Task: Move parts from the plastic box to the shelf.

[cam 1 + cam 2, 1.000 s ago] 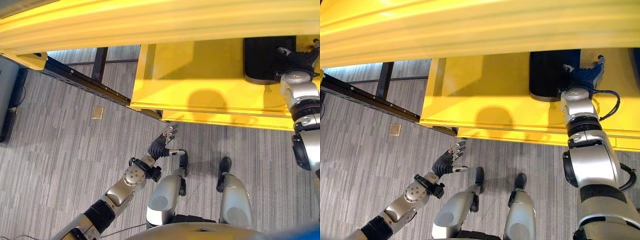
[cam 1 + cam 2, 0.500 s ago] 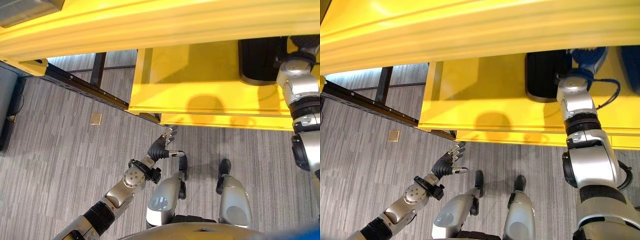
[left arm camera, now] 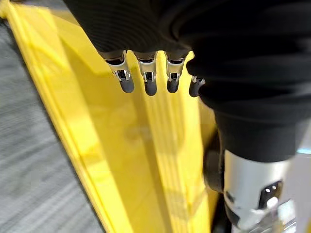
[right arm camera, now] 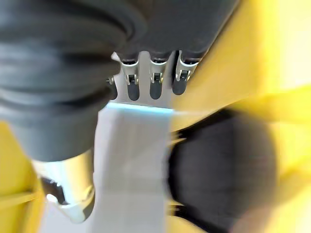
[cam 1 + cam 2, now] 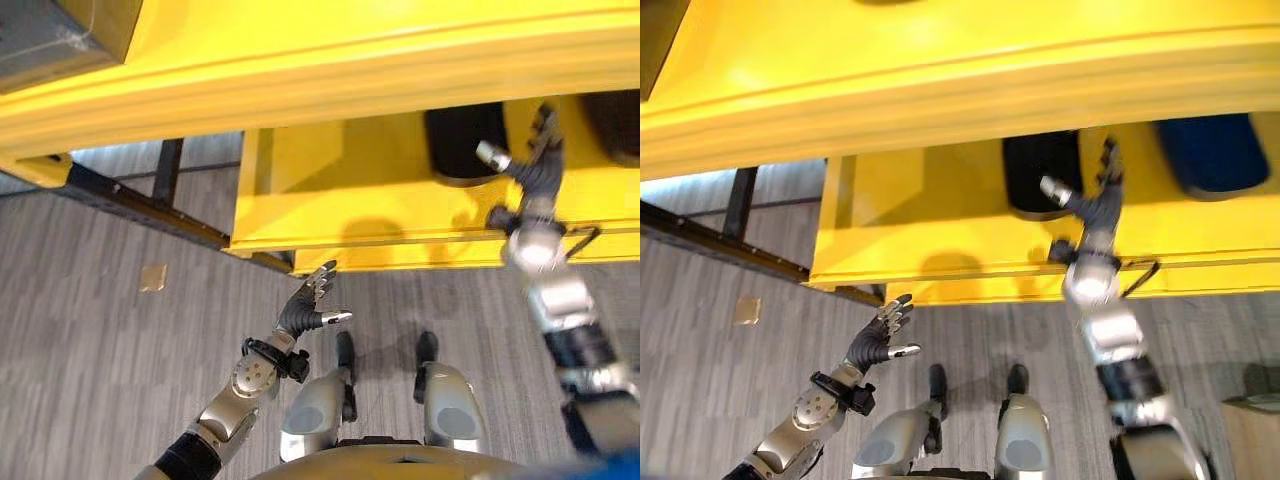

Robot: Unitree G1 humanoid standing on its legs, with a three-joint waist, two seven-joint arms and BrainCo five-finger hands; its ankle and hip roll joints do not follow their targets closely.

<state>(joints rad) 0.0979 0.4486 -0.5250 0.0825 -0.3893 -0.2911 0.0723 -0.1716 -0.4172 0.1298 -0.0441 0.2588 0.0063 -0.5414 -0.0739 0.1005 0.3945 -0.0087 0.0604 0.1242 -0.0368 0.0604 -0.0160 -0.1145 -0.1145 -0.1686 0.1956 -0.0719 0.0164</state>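
Right eye view: right hand (image 5: 1097, 205) has fingers spread, holding nothing, just beside the black part (image 5: 1040, 172) on the yellow shelf (image 5: 940, 215). Left hand (image 5: 305, 308) hangs relaxed and empty over the floor (image 5: 90, 340). You should lift clear without nudging that part. No readable labels visible.

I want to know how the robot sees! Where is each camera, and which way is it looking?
Left eye view: on the head, looking down at the yellow shelf, the floor, both arms.
Right eye view: beside it, same scene; right hand by a black part, left hand lower.
Left wrist view: along the left hand at the shelf.
Right wrist view: along the right hand at the black part.
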